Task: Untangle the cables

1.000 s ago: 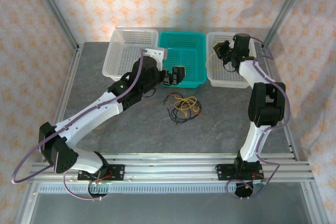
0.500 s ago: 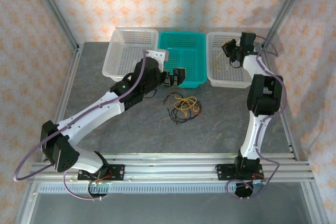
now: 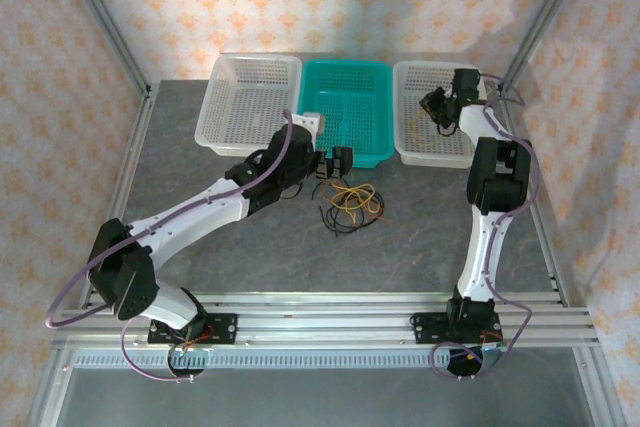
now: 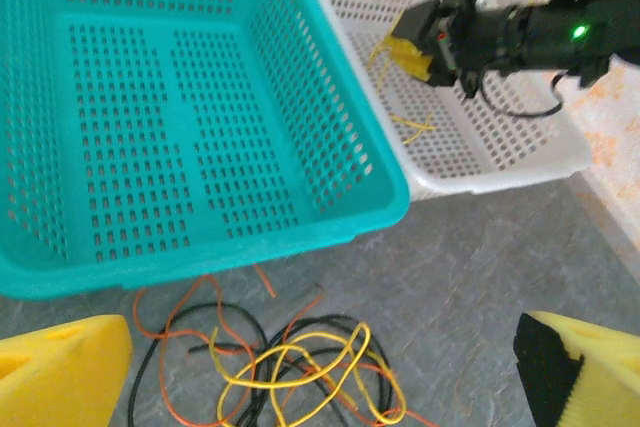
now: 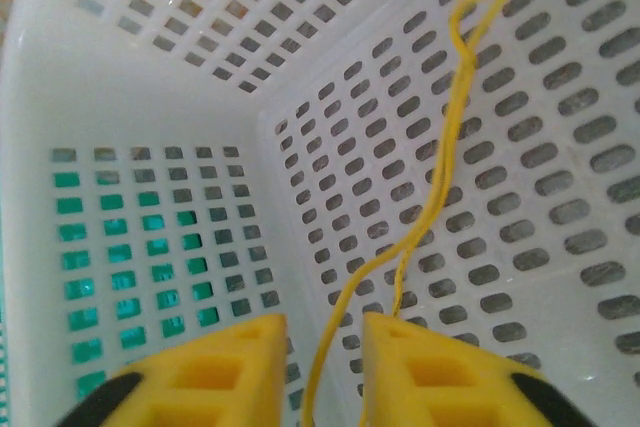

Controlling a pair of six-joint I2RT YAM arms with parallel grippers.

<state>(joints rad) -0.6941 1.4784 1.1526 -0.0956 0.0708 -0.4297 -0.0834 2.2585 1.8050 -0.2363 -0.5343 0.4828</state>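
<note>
On the grey tabletop (image 3: 400,247): a loose tangle of yellow, black and orange cables (image 3: 350,204) lies just in front of the teal basket (image 3: 350,112), close to its front wall
Baskets: three stand in a row at the far side, the left white basket (image 3: 250,97), the teal one in the middle and the right white basket (image 3: 420,72)
Left gripper (image 3: 335,160): jaws spread wide with nothing between them, poised above the tangle by the teal basket's front edge; in the wrist view the tangle lies on the table between its two yellow fingers (image 4: 60,367)
Right gripper (image 3: 432,107): reaches into the right white basket, jaws a little apart
Yellow cable (image 5: 440,177): a doubled length inside the right white basket, running down through the gap between the right gripper's pads (image 5: 430,357) and touching neither; its lower end rests on the basket floor
</note>
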